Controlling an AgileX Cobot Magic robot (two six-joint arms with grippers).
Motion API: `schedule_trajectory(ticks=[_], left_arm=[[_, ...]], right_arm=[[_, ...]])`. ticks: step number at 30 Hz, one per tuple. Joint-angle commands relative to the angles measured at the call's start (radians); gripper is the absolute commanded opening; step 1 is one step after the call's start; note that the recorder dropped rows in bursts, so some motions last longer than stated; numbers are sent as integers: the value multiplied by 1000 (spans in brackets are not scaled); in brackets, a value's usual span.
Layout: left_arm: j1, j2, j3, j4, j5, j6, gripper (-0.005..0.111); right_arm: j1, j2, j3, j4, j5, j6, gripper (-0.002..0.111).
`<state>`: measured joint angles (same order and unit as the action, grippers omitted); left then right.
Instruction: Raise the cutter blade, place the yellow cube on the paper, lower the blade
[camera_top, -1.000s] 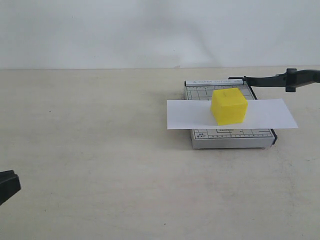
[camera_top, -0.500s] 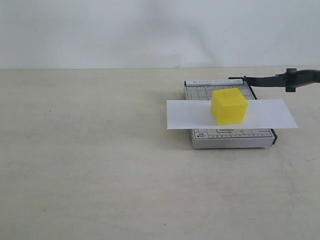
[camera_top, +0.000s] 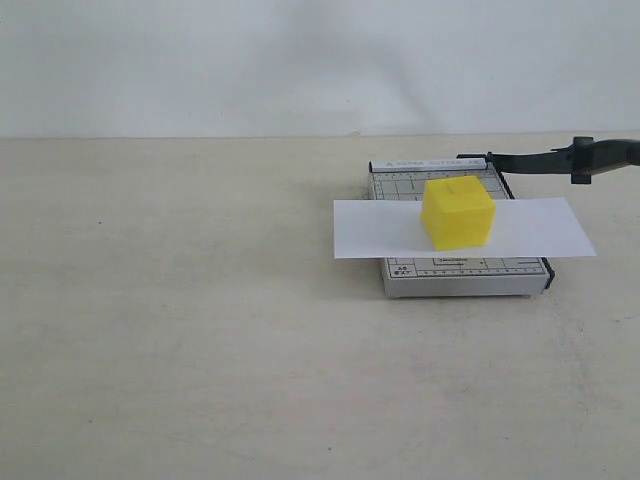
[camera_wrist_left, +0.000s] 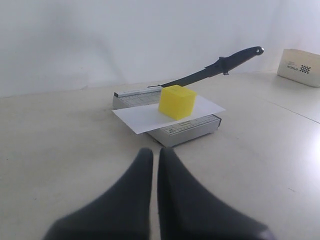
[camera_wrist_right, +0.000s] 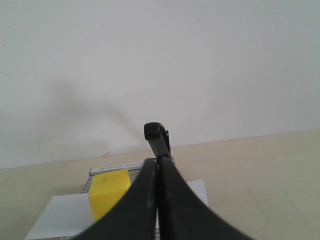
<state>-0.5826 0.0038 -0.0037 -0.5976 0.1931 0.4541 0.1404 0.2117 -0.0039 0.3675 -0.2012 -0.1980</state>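
Since the left gripper (camera_wrist_left: 154, 153) has slipped out of the exterior view's lower left corner within the last couple of seconds, nothing stands on the table (camera_top: 200, 320) in front of the trimmer. Its fingers are pressed together, empty, aimed at the trimmer from well back. Right gripper (camera_wrist_right: 158, 161): likewise pressed together, pinching nothing. The blade's handle end shows just past its tips; contact cannot be told. Nothing else has shifted.

Trimmer base (camera_top: 470, 278) carries the paper (camera_top: 370, 228) across it, both ends overhanging. Yellow cube (camera_top: 458, 212) sits on the paper, over the base. Cutter blade (camera_top: 545, 160) stands raised behind it, unheld.

Judgement: placing is done and the left arm has cleared out; only the lowering remains, likely the right arm's job.

No true container in play. Far off sits a small white box (camera_wrist_left: 300, 67), contents not visible.
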Motion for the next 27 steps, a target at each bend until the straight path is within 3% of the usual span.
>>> schedule_trajectory(ticks=[1, 6, 12, 27], left_arm=[[3, -4, 4, -16, -32, 4, 4], [3, -4, 4, 4, -30, -38, 4], [3, -4, 4, 213, -25, -275, 4], [3, -4, 4, 330, -27, -388, 4]], right_arm=[[-2, -5, 4, -6, -3, -3, 0], [-2, -5, 4, -6, -3, -3, 0], [-2, -5, 4, -6, -3, -3, 0], [-2, -5, 4, -6, -1, -3, 0]])
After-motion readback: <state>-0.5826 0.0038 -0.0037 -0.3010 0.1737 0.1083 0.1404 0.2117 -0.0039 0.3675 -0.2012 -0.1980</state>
